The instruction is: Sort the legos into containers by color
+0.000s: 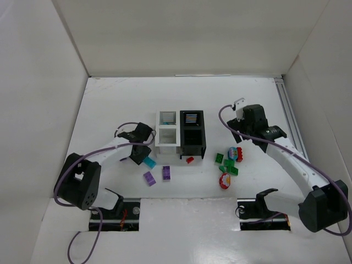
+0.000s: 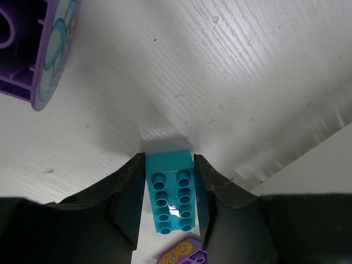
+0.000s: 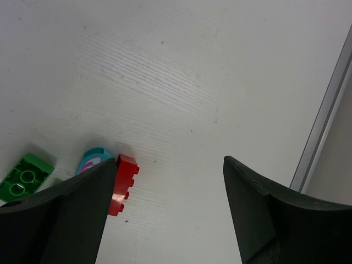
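Teal brick point(image 2: 170, 192) pinched by left jaws, purple piece point(image 2: 181, 252) beside; right jaws spread near red brick point(image 3: 122, 184).

teal lego point(image 2: 169, 192) near containers point(image 1: 166, 127), studs showing

A white surface point(image 2: 247, 66), matt, with a fine wood-like grain and a few small dark specks. A teal plastic brick point(image 2: 169, 198), smooth, with a small glossy highlight among its studs. The fingers point(image 2: 118, 209) of the left pincer point(image 2: 169, 159) look like matt black plastic. A purple plastic brick has a smooth printed face. A red plastic brick point(image 3: 122, 184) and a green flat plastic plate point(image 3: 25, 176) are smooth with a soft sheen. A silvery rail point(image 3: 324, 121) looks like brushed metal.
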Controlling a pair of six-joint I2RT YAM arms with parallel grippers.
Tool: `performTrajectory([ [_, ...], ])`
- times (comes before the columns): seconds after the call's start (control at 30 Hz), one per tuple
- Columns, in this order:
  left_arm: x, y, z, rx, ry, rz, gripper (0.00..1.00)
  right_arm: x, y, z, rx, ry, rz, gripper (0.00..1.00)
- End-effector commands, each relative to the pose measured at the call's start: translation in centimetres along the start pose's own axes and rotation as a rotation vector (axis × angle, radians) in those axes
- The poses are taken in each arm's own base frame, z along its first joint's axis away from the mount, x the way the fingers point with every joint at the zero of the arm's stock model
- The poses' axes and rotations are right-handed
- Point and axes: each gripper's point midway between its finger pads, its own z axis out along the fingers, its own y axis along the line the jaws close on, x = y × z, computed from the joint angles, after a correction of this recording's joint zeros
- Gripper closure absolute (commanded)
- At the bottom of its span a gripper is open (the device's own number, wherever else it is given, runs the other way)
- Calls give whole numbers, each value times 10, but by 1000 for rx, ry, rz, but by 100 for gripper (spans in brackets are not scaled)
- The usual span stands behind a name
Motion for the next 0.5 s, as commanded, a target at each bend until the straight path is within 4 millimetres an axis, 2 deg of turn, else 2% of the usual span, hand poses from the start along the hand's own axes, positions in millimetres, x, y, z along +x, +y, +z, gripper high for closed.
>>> performTrajectory([
  [0.0,-5,11,-10,-49,-21,8,73,-9,-4,0,7,-37,13,17],
  [0.03,-13,15,-19,-52,-56,7,74,-6,-5,-2,16,-36,13,17],
  [0.13,-36,9,-45,-13,-137,-4,76,-7,-8,-4,27,-43,15,17],
  [0.23,-62,-7,-86,108,-224,-37,76,-9,-11,-10,40,-56,20,17],
  [0.33,-94,-13,-127,199,-349,-49,76,-9,-12,-15,45,-73,24,17],
  [0.37,-109,-28,-147,270,-409,-56,76,-10,-15,-18,56,-79,27,17],
  [0.4,-116,-35,-160,323,-433,-48,79,-10,-15,-18,56,-79,27,17],
  [0.47,-132,-55,-185,405,-504,11,79,-12,-16,-22,62,-104,33,17],
])
